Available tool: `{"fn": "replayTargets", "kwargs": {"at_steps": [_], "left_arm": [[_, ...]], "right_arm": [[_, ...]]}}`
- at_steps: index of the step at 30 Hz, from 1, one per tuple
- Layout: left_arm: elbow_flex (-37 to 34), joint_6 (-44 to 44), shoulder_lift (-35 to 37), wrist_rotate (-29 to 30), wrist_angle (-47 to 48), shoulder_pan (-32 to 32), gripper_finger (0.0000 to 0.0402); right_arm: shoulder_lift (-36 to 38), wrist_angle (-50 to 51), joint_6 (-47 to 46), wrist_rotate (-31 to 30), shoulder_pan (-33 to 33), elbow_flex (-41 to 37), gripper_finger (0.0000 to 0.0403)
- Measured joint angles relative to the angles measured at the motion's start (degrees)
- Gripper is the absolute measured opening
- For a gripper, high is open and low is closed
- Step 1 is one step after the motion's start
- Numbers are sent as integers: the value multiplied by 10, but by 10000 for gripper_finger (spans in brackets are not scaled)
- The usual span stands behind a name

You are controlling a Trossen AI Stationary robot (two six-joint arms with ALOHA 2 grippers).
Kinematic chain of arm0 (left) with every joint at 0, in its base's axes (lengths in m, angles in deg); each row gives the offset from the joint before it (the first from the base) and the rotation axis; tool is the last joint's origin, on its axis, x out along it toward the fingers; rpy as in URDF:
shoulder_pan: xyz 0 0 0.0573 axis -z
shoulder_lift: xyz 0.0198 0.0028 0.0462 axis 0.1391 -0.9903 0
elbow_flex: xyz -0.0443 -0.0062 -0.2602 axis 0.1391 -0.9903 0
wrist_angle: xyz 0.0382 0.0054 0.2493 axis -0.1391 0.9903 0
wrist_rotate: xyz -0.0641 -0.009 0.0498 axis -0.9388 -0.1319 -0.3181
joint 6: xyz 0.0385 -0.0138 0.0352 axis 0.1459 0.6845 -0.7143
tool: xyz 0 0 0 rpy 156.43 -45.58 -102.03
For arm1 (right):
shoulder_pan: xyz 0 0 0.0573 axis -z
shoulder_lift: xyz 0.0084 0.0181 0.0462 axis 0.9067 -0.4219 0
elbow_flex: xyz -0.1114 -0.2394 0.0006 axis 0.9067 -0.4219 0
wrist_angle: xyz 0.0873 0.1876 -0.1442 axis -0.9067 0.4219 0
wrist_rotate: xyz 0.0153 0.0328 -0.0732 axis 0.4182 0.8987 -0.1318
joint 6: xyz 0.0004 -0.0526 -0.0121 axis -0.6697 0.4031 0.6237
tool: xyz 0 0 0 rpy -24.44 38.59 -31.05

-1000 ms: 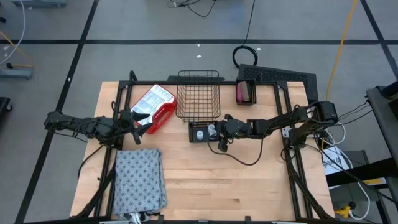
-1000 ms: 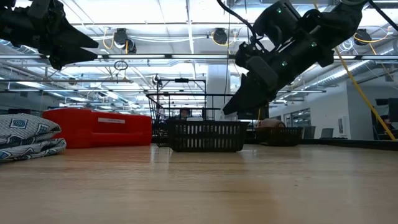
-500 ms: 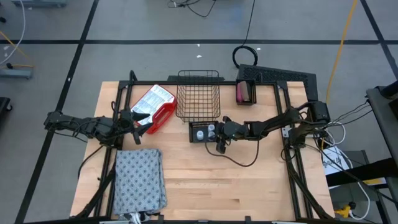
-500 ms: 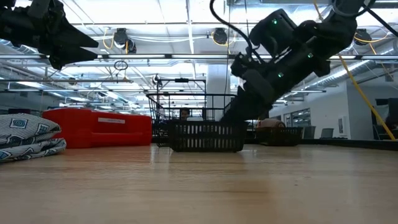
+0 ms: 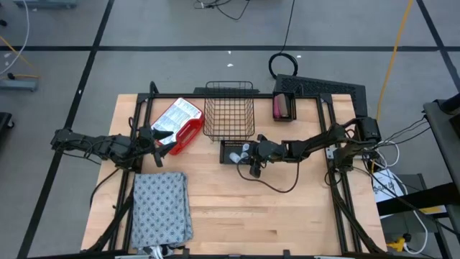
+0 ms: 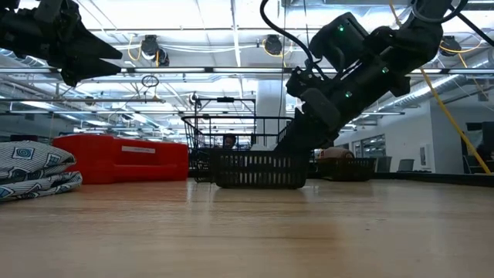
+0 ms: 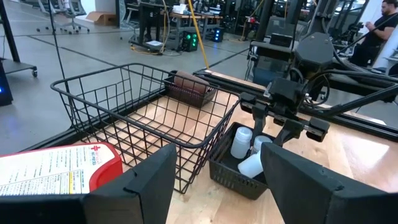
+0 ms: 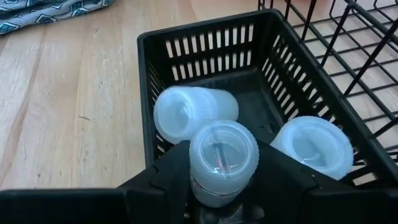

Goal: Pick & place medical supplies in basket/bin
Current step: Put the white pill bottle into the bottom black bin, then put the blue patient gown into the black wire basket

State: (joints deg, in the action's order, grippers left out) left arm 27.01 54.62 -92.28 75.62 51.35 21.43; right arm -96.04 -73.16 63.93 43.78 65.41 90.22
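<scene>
Wooden table (image 5: pixel 237 201): right gripper (image 8: pixel 217 171) clamps one vial (image 8: pixel 222 160) over small bin (image 8: pixel 205 62); vial's base hidden. Left gripper (image 7: pixel 214 180) seemingly open, idle.

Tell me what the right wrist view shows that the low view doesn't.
Only the right wrist view: three vials in the small bin, one vial between the right gripper's fingers. Only the low view: the red case, the left arm raised at far left, and the room beyond. Both: the cloth, wire basket and wooden table.
</scene>
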Motion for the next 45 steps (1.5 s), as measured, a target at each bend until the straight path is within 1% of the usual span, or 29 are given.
{"fn": "replayTargets", "kwargs": {"at_steps": [8, 21, 28, 33, 37, 45], "left_arm": [[0, 0, 0, 0, 0, 0, 244], [0, 0, 0, 0, 0, 0, 244], [0, 0, 0, 0, 0, 0, 244], [0, 0, 0, 0, 0, 0, 244], [0, 0, 0, 0, 0, 0, 244], [0, 0, 0, 0, 0, 0, 244]], "right_arm": [[0, -3, 2, 0, 0, 0, 162], [0, -9, 18, 0, -1, 0, 166], [3, -14, 37, 0, -1, 0, 184], [35, -9, 42, 0, -1, 0, 194], [91, 31, 56, 0, -6, 1, 196], [250, 251, 25, 0, -42, -1, 181]]}}
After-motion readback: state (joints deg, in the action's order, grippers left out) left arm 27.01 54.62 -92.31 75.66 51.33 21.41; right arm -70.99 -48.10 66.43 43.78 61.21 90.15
